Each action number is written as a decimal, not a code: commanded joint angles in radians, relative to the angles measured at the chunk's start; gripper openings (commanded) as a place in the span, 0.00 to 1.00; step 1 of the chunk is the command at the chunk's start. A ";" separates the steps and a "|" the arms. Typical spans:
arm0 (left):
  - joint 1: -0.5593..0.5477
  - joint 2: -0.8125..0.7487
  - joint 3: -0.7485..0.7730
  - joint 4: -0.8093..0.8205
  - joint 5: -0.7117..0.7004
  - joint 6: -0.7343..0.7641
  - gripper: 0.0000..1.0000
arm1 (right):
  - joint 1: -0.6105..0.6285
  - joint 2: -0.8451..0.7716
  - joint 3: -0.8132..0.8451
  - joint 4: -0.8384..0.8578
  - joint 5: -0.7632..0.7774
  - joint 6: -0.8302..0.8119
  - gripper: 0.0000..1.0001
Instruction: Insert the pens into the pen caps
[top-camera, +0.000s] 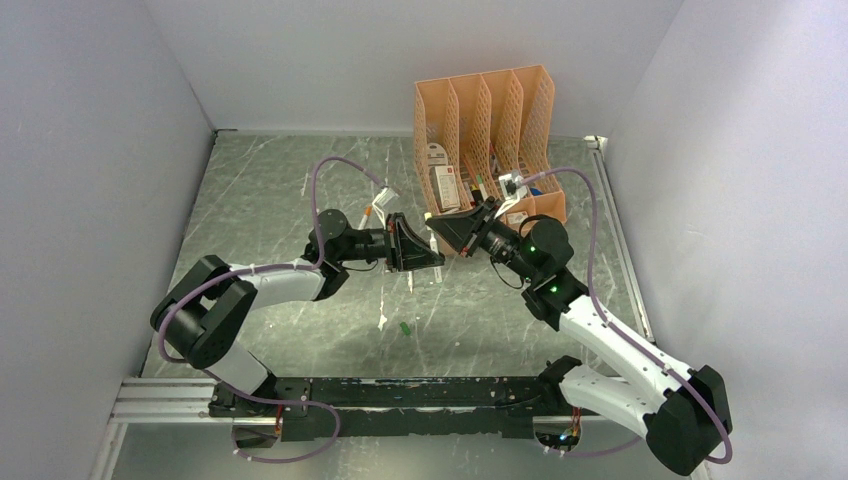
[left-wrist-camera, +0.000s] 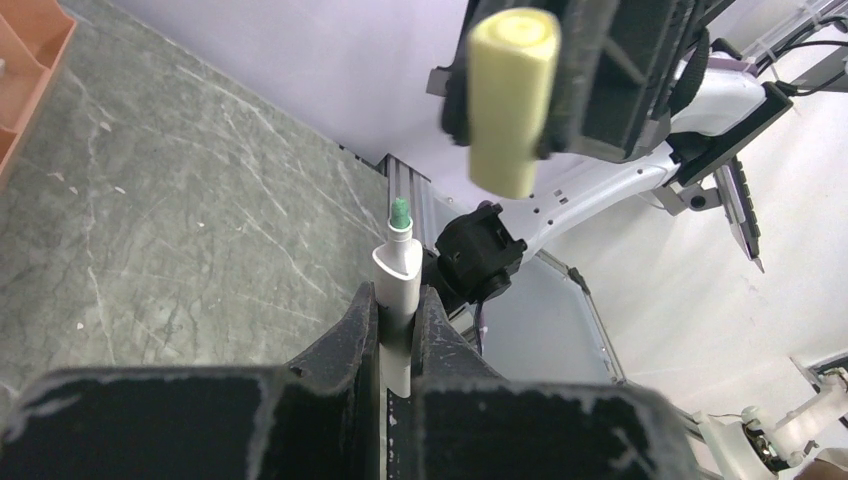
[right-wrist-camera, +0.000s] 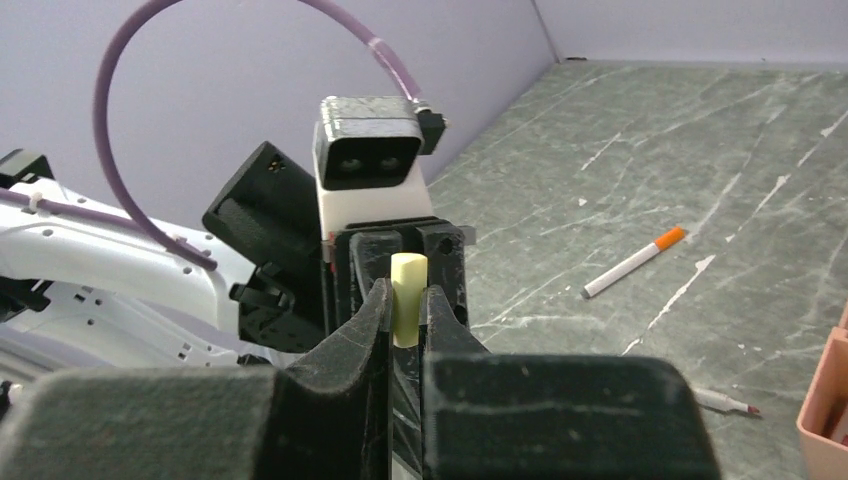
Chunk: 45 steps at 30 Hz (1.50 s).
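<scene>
My left gripper (top-camera: 428, 250) is shut on a white pen (left-wrist-camera: 399, 285) with a green tip (left-wrist-camera: 400, 212) that points away from the fingers. My right gripper (top-camera: 447, 237) is shut on a pale yellow cap (right-wrist-camera: 408, 272). The two grippers face each other tip to tip above the table, in front of the peach organiser. In the left wrist view the yellow cap (left-wrist-camera: 512, 95) hangs above and to the right of the pen tip, apart from it. A small green cap (top-camera: 404, 328) lies on the table nearer the arm bases.
The peach lattice organiser (top-camera: 487, 120) stands at the back right, its corner (right-wrist-camera: 825, 410) close to my right gripper. A white pen with an orange cap (right-wrist-camera: 633, 262) and another white pen (right-wrist-camera: 722, 402) lie on the marble tabletop. Grey walls enclose three sides.
</scene>
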 joint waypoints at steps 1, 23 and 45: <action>-0.009 -0.007 0.031 -0.069 0.025 0.054 0.07 | -0.003 -0.017 -0.019 0.052 -0.055 -0.013 0.00; -0.015 -0.055 0.011 -0.050 0.050 0.058 0.07 | -0.003 -0.001 -0.035 0.031 -0.001 -0.051 0.00; -0.015 -0.044 0.040 -0.038 -0.030 0.043 0.07 | -0.003 -0.028 -0.062 0.010 -0.005 -0.052 0.00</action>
